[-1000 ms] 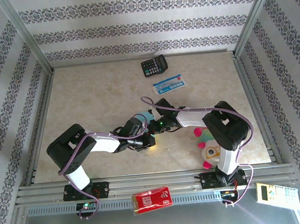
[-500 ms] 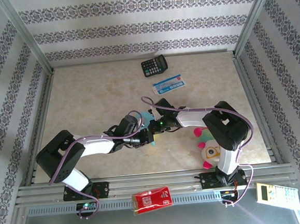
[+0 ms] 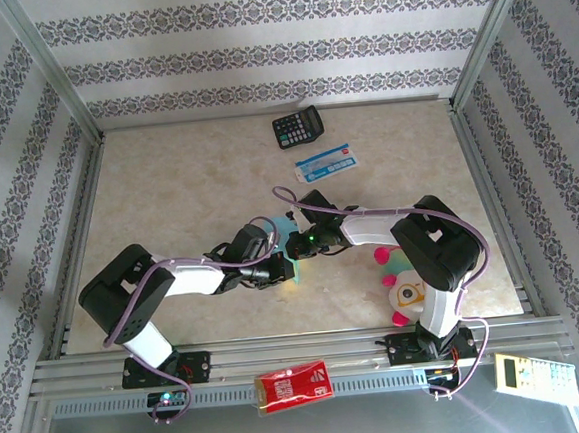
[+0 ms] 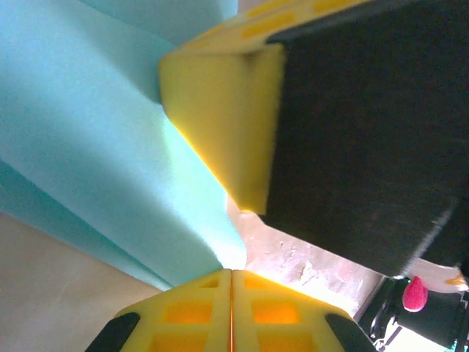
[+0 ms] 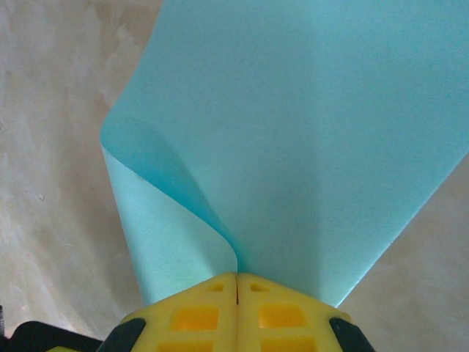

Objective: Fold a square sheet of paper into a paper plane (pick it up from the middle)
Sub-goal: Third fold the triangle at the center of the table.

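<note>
Top external: left pincer (image 3: pixel 282 269), right pincer (image 3: pixel 297 248) largely hide the paper (image 3: pixel 285 223).

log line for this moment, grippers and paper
left gripper: shut on sheet | right gripper: shut on sheet | sheet: curled over

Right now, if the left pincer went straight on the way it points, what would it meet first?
Probably the right pincer, close ahead of the left pincer, beside the turquoise sheet both pinch; depth is unclear.
</note>
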Available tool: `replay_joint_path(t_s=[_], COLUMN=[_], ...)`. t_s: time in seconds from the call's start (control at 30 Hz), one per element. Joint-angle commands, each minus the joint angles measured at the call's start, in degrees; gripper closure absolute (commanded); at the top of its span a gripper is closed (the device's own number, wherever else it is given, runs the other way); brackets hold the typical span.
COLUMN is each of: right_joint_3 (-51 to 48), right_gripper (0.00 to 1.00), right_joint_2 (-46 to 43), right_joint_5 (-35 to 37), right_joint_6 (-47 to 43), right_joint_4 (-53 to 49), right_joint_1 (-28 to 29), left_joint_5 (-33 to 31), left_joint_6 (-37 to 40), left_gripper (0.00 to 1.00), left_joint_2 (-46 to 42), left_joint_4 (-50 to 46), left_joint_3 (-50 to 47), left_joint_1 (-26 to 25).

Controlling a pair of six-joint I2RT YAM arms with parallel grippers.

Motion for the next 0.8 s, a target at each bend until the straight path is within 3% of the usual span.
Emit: replay_joint_path(t_s=[0.0, 0.33, 0.77], right_joint_3=[-2.2, -2.2, -2.7], right_gripper=[1.0, 1.0, 1.0], right_joint_2=[2.0, 2.5, 2.1], right_joint_5=[3.8, 3.4, 3.7], right_joint_6=[-0.8, -0.4, -0.3], right_joint_4=[-4.3, -3.8, -3.9], right_joint_1=[-0.7, -0.6, -0.6], left_joint_5=[0.8, 1.0, 2.8], left_joint_6=[1.6, 1.5, -3.1], left_gripper=[0.91, 0.89, 0.87], left_joint_2=[1.8, 3.3, -1.2], left_joint_4=[-0.2, 1.1, 7.3], left_joint_3=[0.9, 0.1, -3.0], left_joint_1=[0.6, 0.6, -0.3])
